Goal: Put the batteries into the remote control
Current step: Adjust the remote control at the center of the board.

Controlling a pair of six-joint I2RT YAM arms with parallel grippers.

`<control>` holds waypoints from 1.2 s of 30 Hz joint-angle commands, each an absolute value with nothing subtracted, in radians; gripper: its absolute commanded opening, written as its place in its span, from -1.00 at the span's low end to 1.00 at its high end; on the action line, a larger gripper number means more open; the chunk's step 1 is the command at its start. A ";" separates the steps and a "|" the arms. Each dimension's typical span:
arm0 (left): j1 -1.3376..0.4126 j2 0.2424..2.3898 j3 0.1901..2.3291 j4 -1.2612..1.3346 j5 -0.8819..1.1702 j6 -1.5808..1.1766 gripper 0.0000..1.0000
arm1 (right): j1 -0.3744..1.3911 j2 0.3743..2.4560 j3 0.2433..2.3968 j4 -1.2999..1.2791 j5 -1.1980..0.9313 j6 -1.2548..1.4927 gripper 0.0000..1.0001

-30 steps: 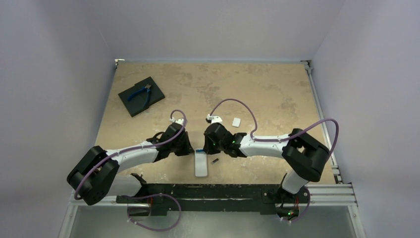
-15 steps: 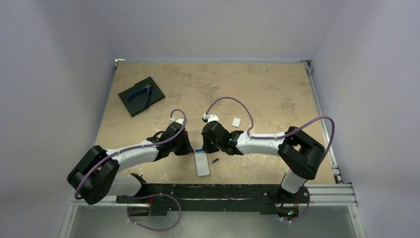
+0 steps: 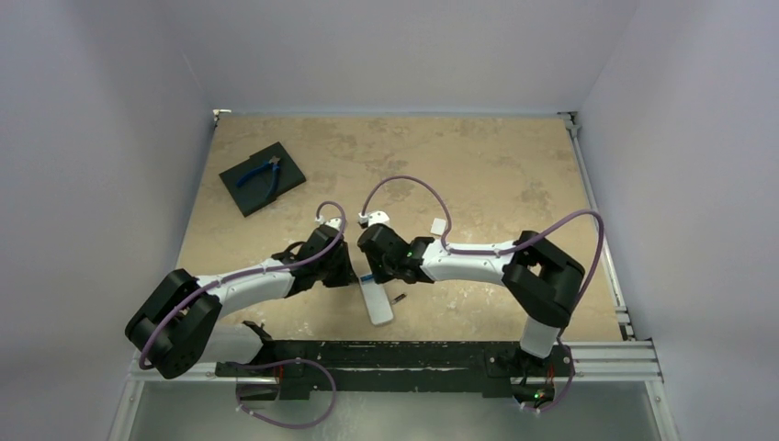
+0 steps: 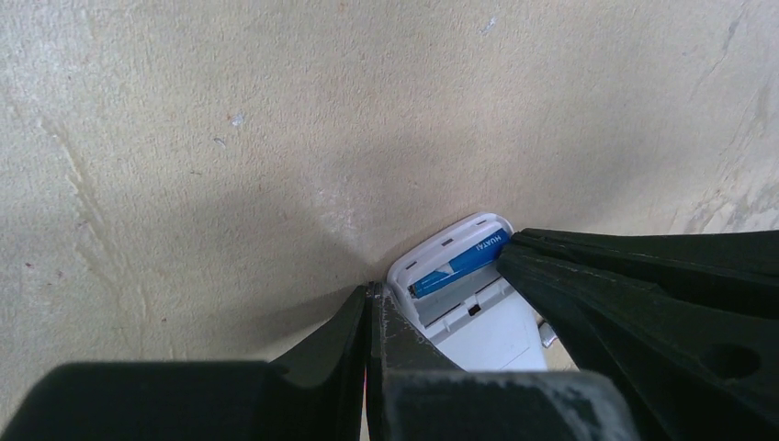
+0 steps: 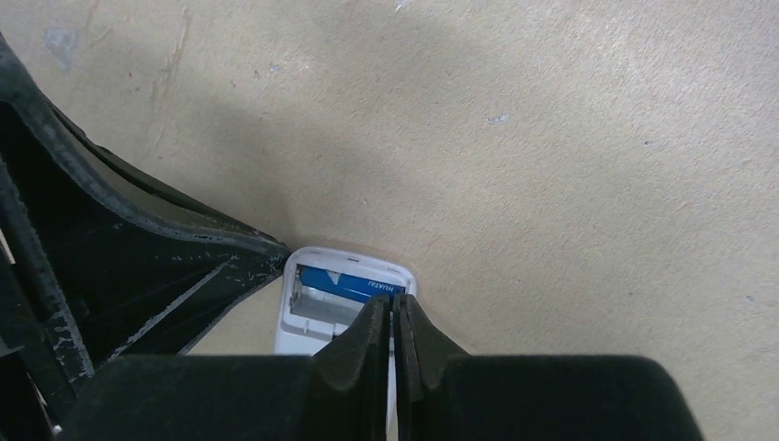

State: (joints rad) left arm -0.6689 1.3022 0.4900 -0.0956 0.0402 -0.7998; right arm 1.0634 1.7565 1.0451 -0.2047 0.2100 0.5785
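- Remote control, white, back up, lies lower centre of the top view, battery bay open.
- 1 blue battery sits crosswise in the bay; 1 dark battery lies just right of the remote.
- Left gripper and right gripper both clenched, empty, at the bay.

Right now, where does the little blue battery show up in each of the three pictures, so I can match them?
Top external: the blue battery is a tiny speck just below centre, at the far end of the remote control.
Left wrist: lower centre-right, in the remote's open compartment.
Right wrist: lower centre, in that same compartment.
Shared landmark: the white remote control, seen in all three views.
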 commanded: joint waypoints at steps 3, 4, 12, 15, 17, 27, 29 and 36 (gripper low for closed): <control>-0.676 1.312 0.532 -0.017 0.081 -0.790 -1.00 | 1.121 1.846 1.110 -0.252 0.240 0.563 -0.81; -0.676 1.310 0.530 -0.017 0.082 -0.790 -1.00 | 1.125 1.853 1.118 -0.262 0.250 0.562 -0.81; -0.676 1.303 0.519 -0.015 0.089 -0.795 -1.00 | 1.161 1.910 1.160 -0.306 0.292 0.568 -0.78; -0.675 1.293 0.513 -0.015 0.089 -0.794 -1.00 | 1.167 1.919 1.164 -0.310 0.302 0.577 -0.78; -0.675 1.287 0.509 -0.015 0.088 -0.793 -1.00 | 1.168 1.912 1.164 -0.312 0.309 0.584 -0.78; -0.674 1.242 0.497 -0.043 0.064 -0.792 -0.98 | 1.173 1.854 1.162 -0.328 0.342 0.603 -0.76; -0.674 1.228 0.496 -0.055 0.056 -0.793 -0.98 | 1.173 1.838 1.159 -0.329 0.345 0.605 -0.74; -0.674 1.200 0.487 -0.082 0.040 -0.799 -0.95 | 1.173 1.775 1.147 -0.327 0.351 0.607 -0.62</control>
State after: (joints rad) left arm -0.6693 1.2293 0.4862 -0.1188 0.0479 -0.7925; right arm 1.1584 1.8355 1.1545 -0.3176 0.3519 0.5838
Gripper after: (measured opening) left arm 0.017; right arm 0.181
